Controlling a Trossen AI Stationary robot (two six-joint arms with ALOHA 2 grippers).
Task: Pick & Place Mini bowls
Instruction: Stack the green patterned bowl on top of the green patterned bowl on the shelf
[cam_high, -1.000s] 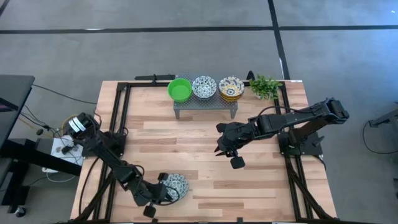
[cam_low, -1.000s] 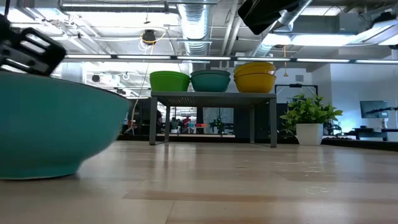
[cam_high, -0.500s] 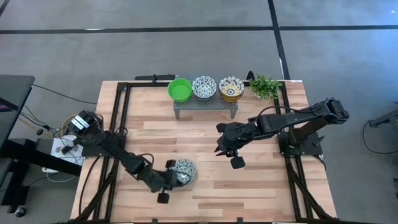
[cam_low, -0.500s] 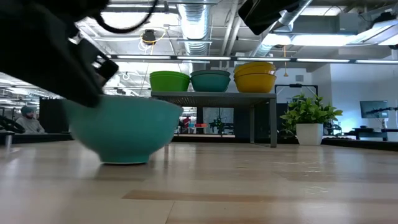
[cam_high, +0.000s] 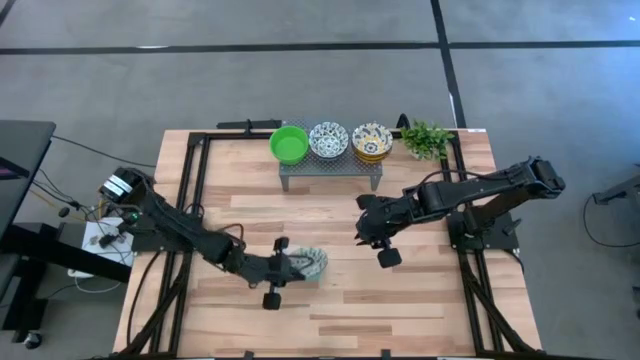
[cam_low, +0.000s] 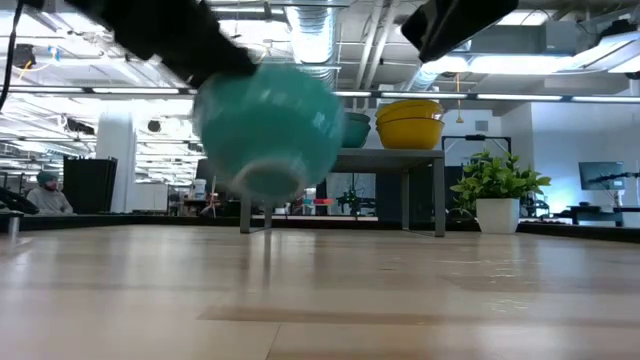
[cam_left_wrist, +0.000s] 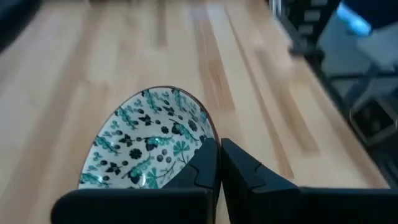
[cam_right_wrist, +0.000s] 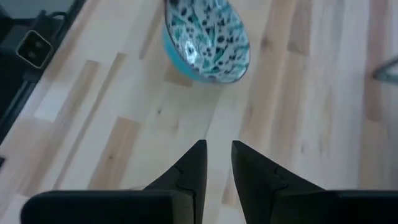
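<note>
High view: left gripper (cam_high: 283, 266) clamped on a blue-patterned mini bowl (cam_high: 308, 263), lifted and tilted above mid-table
You are mid-carry; next, steer it to the rack (cam_high: 330, 166); right gripper (cam_high: 374, 240) hangs part-open, empty

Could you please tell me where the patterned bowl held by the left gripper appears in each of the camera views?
High view: patterned bowl at lower centre, tilted, at the left gripper.
Low view: teal underside upper centre-left, lifted off the table.
Left wrist view: lower left, rim pinched by the fingers.
Right wrist view: top centre.
Shared landmark: the wooden table.
</note>
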